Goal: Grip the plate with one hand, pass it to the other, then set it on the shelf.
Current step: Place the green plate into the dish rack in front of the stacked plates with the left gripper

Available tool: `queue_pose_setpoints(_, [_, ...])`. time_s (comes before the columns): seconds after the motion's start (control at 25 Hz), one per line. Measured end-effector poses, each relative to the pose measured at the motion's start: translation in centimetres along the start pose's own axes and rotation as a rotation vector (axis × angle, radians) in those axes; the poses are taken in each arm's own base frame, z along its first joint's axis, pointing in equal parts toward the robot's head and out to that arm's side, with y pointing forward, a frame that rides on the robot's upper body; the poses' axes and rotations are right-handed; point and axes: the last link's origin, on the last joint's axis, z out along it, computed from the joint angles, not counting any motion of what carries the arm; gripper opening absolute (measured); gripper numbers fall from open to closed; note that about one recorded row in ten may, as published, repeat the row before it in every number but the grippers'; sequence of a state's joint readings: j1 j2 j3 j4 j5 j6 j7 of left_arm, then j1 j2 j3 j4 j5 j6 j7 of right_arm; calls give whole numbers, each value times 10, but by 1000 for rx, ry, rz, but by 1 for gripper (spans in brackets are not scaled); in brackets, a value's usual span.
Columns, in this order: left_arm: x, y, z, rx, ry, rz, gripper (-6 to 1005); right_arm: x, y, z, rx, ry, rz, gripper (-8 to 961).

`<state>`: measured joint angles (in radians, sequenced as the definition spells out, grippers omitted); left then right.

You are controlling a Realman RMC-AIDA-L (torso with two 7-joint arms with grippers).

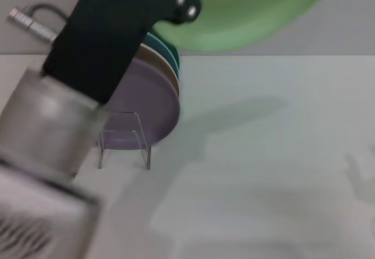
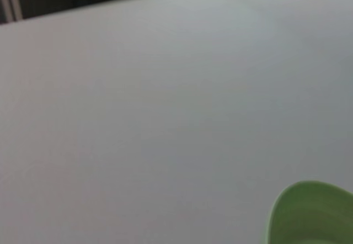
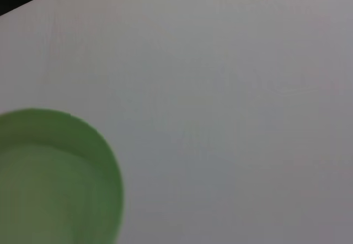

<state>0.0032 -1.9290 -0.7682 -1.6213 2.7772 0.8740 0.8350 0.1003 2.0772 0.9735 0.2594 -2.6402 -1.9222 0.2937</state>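
Observation:
The light mint-green plate (image 1: 246, 7) is held high above the table, near the top of the head view. My left gripper (image 1: 183, 6) reaches up from the left, and its black body overlaps the plate's left rim, gripping it. The plate also shows in the left wrist view (image 2: 311, 213) and in the right wrist view (image 3: 52, 178). My right gripper is not in any view. The shelf (image 1: 123, 139) stands on the table below and to the left of the plate, partly hidden behind my left arm.
The shelf holds a lavender plate (image 1: 149, 98), a tan plate (image 1: 169, 71) and a dark green plate (image 1: 170, 51), all standing on edge. The white table (image 1: 269, 171) stretches to the right and front. My left arm fills the left foreground.

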Motion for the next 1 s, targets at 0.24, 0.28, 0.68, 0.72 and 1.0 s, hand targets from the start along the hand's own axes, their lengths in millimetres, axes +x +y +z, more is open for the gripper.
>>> queue_pose_setpoints(0.24, [-32, -11, -35, 4, -18, -119, 58, 1, -2, -1, -1, 9, -6, 600])
queue_pose_setpoints(0.28, [-48, -20, -45, 28, -53, -177, 59, 1, -2, -3, 1, 18, -10, 600])
queue_pose_setpoints(0.68, [-112, -54, -93, 23, 73, -270, 59, 1, 0, -10, 9, 37, -7, 600])
queue_pose_setpoints(0.72, [-112, -54, -93, 23, 73, -270, 58, 1, 0, -10, 9, 37, -7, 600])
queue_pose_setpoints(1.0, [-138, -59, -104, -41, 44, -266, 56, -1, 4, -15, 2, 34, 8, 600])
